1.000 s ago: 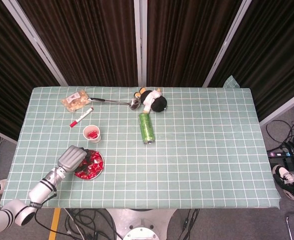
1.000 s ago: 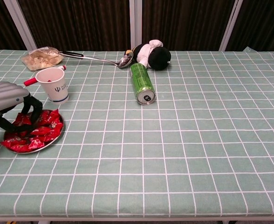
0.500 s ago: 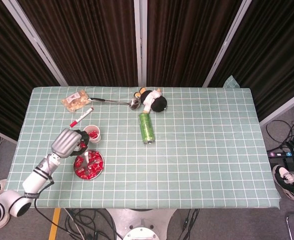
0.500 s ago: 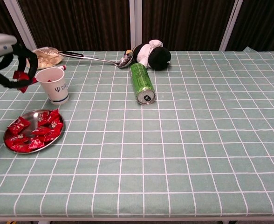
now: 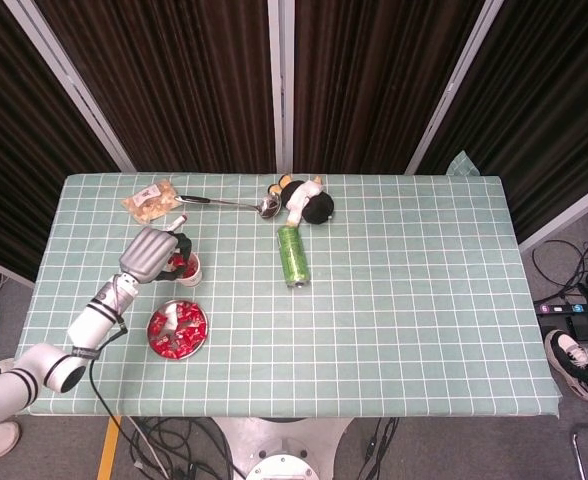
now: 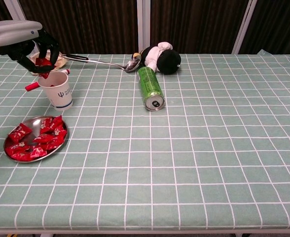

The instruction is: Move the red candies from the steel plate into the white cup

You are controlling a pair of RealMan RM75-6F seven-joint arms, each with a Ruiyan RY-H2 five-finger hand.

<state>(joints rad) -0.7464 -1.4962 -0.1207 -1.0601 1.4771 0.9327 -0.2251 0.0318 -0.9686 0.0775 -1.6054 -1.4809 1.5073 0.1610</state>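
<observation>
Bench (image 5: 424,300) under a pale green grid cloth. On it, left side: steel plate (image 5: 196,337) of red candies (image 5: 172,335), white cup (image 5: 188,268) just behind it, red marker (image 6: 30,86), snack bag (image 5: 149,199). Centre rear: ladle (image 5: 229,204), plush toy (image 5: 307,200), green can (image 5: 293,256) lying on its side.

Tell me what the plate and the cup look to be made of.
Steel plate: bare metal by its grey, shiny rim, finish probably polished. White cup: likely paper or thin plastic, since the wall is matte white with a dark printed mark; the pictures leave open which.
</observation>
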